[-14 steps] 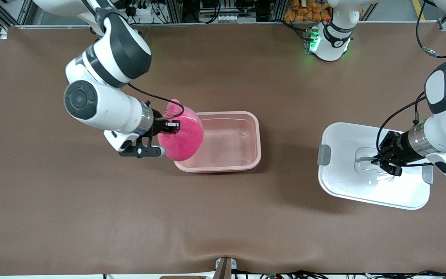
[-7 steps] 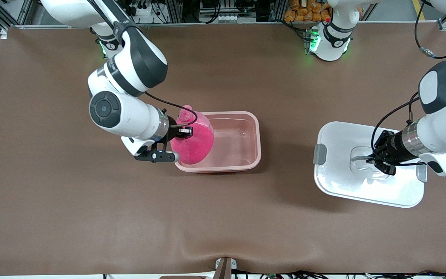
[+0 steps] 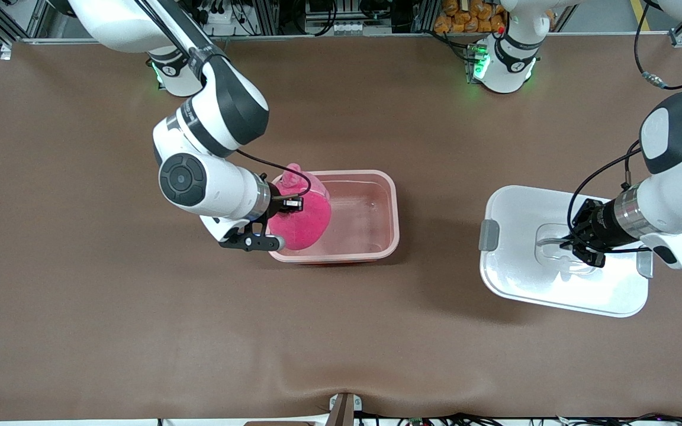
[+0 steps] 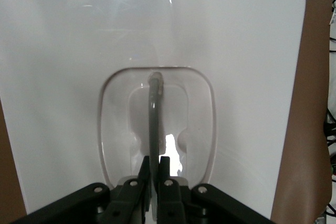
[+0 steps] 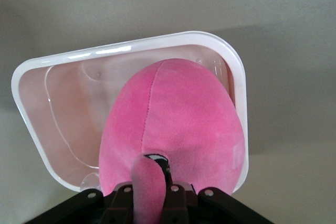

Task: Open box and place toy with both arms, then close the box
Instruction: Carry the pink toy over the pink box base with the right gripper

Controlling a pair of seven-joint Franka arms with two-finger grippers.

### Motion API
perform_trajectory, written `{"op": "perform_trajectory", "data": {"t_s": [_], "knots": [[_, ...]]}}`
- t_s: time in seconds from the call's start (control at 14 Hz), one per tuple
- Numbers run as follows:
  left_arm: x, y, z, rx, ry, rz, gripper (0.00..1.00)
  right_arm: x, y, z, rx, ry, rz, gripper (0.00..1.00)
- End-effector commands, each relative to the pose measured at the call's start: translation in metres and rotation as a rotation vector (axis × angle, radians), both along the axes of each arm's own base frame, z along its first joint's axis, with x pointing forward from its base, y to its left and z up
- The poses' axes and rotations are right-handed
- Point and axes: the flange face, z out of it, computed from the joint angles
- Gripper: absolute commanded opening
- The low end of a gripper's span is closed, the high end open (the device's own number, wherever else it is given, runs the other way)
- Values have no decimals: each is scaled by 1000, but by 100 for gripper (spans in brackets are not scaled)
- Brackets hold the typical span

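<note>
The right end effector (image 3: pixel 285 204) is gripping the pink toy (image 3: pixel 308 216) over the open box (image 3: pixel 376 177) near mid-surface, while the left end effector (image 3: pixel 578 248) is clamping the handle (image 4: pixel 154 108) of the lid (image 3: pixel 554 284), toward the left arm's end.

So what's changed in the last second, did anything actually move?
The right gripper, shut on the toy, carried it from the box's edge to over its inside. The left gripper, shut on the lid's handle, shifted the lid slightly toward the box, then stopped. The box itself stayed put.
</note>
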Motion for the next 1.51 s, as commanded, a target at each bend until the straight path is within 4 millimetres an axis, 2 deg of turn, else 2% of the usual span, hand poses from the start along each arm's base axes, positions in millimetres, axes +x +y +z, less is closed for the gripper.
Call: {"op": "perform_trajectory", "data": {"t_s": [0.0, 0.14, 0.29, 0.43, 0.57, 1.22, 1.43], "knots": [[-4, -3, 8, 22, -11, -5, 0, 2, 11, -2, 0, -13, -11, 0], [-4, -4, 8, 22, -11, -10, 0, 3, 12, -13, -13, -11, -10, 0], [-4, -3, 9, 22, -13, -14, 0, 3, 23, -19, -16, -55, -1, 0], [-4, -4, 9, 22, -13, -21, 0, 2, 28, -35, -32, -52, 6, 0], [-5, -4, 9, 21, -10, -21, 0, 0, 35, -44, -44, -63, 20, 0], [-4, 1, -8, 35, 20, -21, 0, -2, 31, -73, -107, -56, 47, 0], [-5, -1, -10, 36, 24, -24, 0, -6, 40, -88, -110, -52, 58, 0]]}}
